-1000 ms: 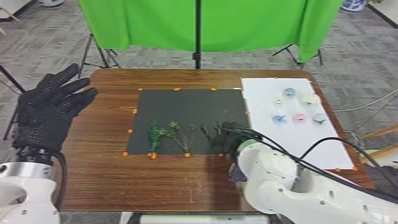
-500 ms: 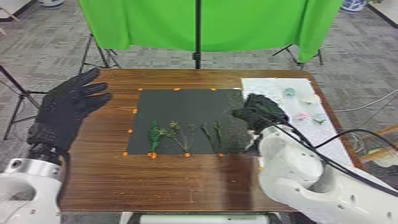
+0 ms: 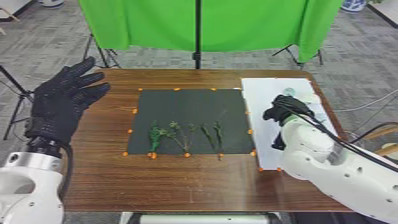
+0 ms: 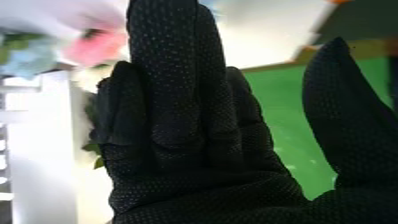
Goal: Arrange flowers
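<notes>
Three groups of green stems lie on a black mat (image 3: 191, 107) on the brown wooden table (image 3: 160, 187), all in the half of the mat closer to the table's near edge. Toward the table's left edge is a dense leafy stem (image 3: 154, 137); beside it is a branching spray (image 3: 187, 141), and then come some thin dark stems (image 3: 218, 134), nearest the right side of the mat.

The right robot hand (image 3: 289, 106) is over the white sheet (image 3: 256, 95) that runs along the table's right edge, to the right of the mat and its stems. Its fingers are partly curled, with the thumb set apart, and it grasps nothing. A pale blue-green flower head (image 3: 289, 91) lies near it, on the side toward the table's far edge, and a whitish flower head (image 3: 311, 98) is just beside it, toward the right edge. In the right wrist view, a pink flower head (image 4: 93, 46), a pale blue flower head (image 4: 34, 56) and a cream flower head (image 4: 91, 77) show beyond the fingers. Whether the hand touches any of them, I cannot tell.

The left robot hand (image 3: 60, 102) is raised by the table's left edge, well apart from the stems, its fingers loosely spread and empty.
</notes>
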Robot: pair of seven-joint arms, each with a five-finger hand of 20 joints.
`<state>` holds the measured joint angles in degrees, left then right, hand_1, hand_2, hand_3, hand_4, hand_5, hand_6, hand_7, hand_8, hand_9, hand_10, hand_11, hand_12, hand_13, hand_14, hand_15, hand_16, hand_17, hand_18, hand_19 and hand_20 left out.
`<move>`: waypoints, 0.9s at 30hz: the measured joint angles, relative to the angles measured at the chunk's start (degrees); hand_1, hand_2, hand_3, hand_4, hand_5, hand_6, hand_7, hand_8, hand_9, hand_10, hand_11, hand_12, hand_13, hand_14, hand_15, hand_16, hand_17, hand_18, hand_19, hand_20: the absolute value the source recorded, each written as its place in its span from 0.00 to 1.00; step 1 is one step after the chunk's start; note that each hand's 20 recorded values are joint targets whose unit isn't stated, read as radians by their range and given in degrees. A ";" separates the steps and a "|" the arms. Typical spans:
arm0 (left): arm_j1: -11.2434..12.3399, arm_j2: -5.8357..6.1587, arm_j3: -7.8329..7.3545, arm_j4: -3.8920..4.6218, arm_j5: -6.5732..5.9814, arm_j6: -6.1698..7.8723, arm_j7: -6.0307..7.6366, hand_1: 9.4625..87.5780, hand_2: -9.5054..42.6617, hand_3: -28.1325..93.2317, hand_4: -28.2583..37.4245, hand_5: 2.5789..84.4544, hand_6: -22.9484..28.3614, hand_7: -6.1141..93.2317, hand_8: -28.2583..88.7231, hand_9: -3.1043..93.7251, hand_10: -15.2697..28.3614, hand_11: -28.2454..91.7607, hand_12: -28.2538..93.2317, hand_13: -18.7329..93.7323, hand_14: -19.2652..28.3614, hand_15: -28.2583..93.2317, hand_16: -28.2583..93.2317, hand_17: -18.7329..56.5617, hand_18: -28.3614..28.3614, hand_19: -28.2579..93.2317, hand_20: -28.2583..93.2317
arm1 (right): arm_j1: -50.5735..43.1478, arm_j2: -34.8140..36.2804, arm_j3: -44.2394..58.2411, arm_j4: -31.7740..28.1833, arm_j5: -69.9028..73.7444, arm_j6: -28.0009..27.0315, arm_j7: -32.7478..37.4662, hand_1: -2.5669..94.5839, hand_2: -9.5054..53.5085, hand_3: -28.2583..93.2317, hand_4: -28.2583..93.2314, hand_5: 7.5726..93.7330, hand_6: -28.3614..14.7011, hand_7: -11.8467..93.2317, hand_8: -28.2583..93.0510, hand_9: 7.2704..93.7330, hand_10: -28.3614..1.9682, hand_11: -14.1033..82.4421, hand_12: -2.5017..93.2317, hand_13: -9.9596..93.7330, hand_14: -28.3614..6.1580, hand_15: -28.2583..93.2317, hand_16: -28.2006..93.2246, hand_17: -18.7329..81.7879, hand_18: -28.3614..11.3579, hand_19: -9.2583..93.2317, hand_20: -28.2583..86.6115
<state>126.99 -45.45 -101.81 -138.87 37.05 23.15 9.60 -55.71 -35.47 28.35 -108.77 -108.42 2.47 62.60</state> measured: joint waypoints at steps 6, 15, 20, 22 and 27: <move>-0.31 0.15 0.74 0.15 0.00 0.00 0.30 0.15 0.42 0.85 0.00 0.40 0.65 0.19 0.17 0.34 0.82 0.47 0.31 0.37 0.98 0.69 0.14 0.15 0.94 0.77 0.29 | 1.37 0.52 -0.45 2.86 2.37 -1.63 1.22 0.36 0.09 0.85 0.06 0.44 0.59 0.22 0.14 0.86 0.38 0.37 0.18 0.89 0.51 0.64 0.36 0.69 0.20 1.00 0.37; -0.30 0.35 0.79 0.21 -0.35 -0.02 1.22 0.15 0.42 0.85 0.00 0.40 0.65 0.19 0.17 0.34 0.82 0.47 0.31 0.37 0.98 0.69 0.13 0.15 0.94 0.77 0.29 | 3.48 0.87 -3.00 5.71 4.75 -2.05 1.69 0.41 0.07 0.85 0.05 0.58 0.66 0.24 0.13 0.87 0.49 0.39 0.19 0.89 0.57 0.65 0.36 0.67 0.21 1.00 0.37; -0.30 0.43 0.85 0.29 -0.59 -0.03 1.34 0.15 0.42 0.85 0.00 0.41 0.65 0.19 0.17 0.34 0.82 0.47 0.31 0.37 0.98 0.69 0.13 0.15 0.94 0.77 0.29 | 4.29 1.18 -4.51 6.08 4.09 -0.78 1.09 0.46 0.02 0.85 0.01 0.72 0.69 0.27 0.18 0.92 0.59 0.39 0.19 0.92 0.63 0.63 0.37 0.67 0.24 1.00 0.40; -0.30 0.48 0.90 0.33 -0.69 -0.03 1.35 0.15 0.42 0.85 0.00 0.41 0.65 0.19 0.17 0.34 0.82 0.47 0.31 0.38 0.98 0.69 0.13 0.15 0.94 0.77 0.29 | 5.13 1.50 -6.53 6.34 3.21 2.02 0.47 0.50 0.00 0.84 0.00 0.80 0.69 0.28 0.22 0.94 0.62 0.39 0.19 0.94 0.66 0.62 0.38 0.68 0.26 1.00 0.43; -0.30 0.55 0.97 0.37 -0.87 -0.03 1.49 0.15 0.42 0.85 0.00 0.41 0.66 0.19 0.17 0.34 0.82 0.47 0.31 0.38 0.98 0.70 0.13 0.15 0.94 0.78 0.29 | 6.55 2.28 -12.91 7.35 -1.27 12.98 -1.41 0.54 0.00 0.83 0.00 0.86 0.71 0.29 0.24 0.97 0.68 0.35 0.25 0.96 0.70 0.61 0.39 0.68 0.28 1.00 0.46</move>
<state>126.69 -44.90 -100.84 -138.50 36.17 23.12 11.09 -49.16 -33.19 15.44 -101.42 -109.69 15.44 61.19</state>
